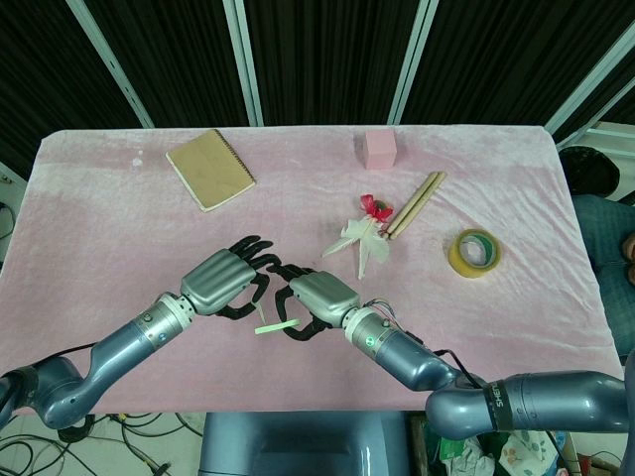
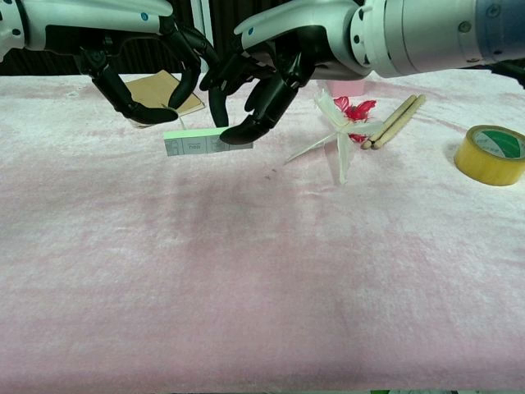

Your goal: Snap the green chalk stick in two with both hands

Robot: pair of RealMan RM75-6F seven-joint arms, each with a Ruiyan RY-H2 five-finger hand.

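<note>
Green chalk stick (image 2: 195, 143), whole, held level above the pink surface (image 2: 262, 271) by its right end in the right robot hand (image 2: 261, 86), a thin pale-green strip running from its left end up to the left robot hand (image 2: 139, 74).

We lose only the right end of the green chalk stick (image 1: 277, 326) under the right hand (image 1: 319, 300) from the head; the rest shows. In the chest view its printed label (image 2: 195, 145) is too small to read, and the tape roll (image 2: 492, 154) is cut by the edge at 3 o'clock (both forearms run off at 12).
</note>
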